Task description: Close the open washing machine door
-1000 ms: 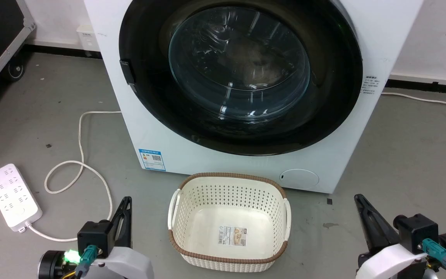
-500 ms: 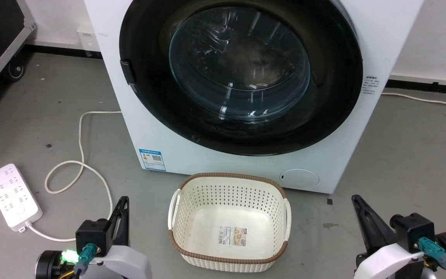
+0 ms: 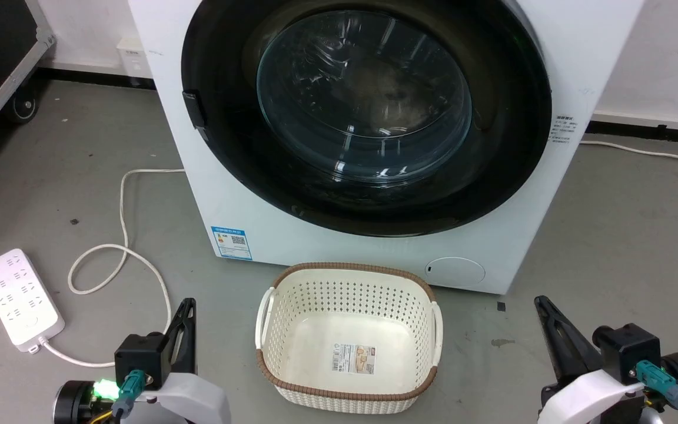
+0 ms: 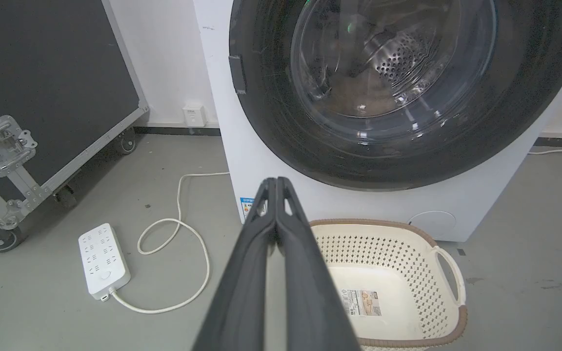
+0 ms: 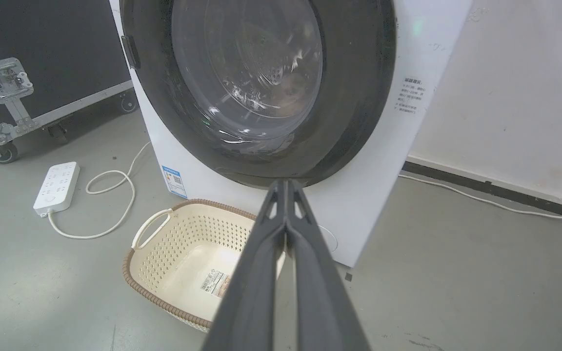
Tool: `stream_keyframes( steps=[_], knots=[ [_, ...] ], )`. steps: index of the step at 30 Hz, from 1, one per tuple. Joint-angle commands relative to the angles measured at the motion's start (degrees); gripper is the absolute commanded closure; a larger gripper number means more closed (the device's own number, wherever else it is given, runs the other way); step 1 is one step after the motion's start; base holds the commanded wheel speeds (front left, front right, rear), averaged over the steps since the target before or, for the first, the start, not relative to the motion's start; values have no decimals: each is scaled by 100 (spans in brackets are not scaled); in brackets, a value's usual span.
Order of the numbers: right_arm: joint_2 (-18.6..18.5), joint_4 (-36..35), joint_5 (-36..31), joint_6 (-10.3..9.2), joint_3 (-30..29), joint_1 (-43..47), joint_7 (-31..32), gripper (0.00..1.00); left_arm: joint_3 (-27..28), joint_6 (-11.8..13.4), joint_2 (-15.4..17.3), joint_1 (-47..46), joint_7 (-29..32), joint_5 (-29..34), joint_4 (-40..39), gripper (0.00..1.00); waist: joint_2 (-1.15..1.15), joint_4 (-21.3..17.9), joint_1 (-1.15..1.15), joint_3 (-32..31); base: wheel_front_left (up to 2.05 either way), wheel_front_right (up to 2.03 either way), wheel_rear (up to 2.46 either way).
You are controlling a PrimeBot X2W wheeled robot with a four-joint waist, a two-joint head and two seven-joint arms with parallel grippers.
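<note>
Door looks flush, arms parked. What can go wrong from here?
The washing machine door sits flush, but whether it latched can't be told; it might pop open.
The basket stands right before the machine; rolling forward would hit it.
The power strip and cord lie near the left gripper; driving could snag them.

Plenty of gloss and glass here, over a matt grey floor [image 3: 610,235].
Door [image 3: 368,112]: shiny black rim, smooth clear glass; washer [image 3: 268,218]: glossy white; basket [image 3: 348,268]: cream perforated plastic, brown woven-look rim.
</note>
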Motion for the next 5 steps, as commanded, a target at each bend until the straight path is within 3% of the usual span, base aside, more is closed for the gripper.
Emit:
stream_keyframes(
  steps=[1, 5],
  knots=[
    [27, -29, -42, -4, -2, -82, 2, 100, 6, 16, 0, -86, 3, 15, -26, 100, 0, 0, 0, 0, 0, 0, 0],
    [27, -29, -42, -4, -2, -82, 2, 100, 6, 16, 0, -86, 3, 15, -26, 100, 0, 0, 0, 0, 0, 0, 0]
  ],
)
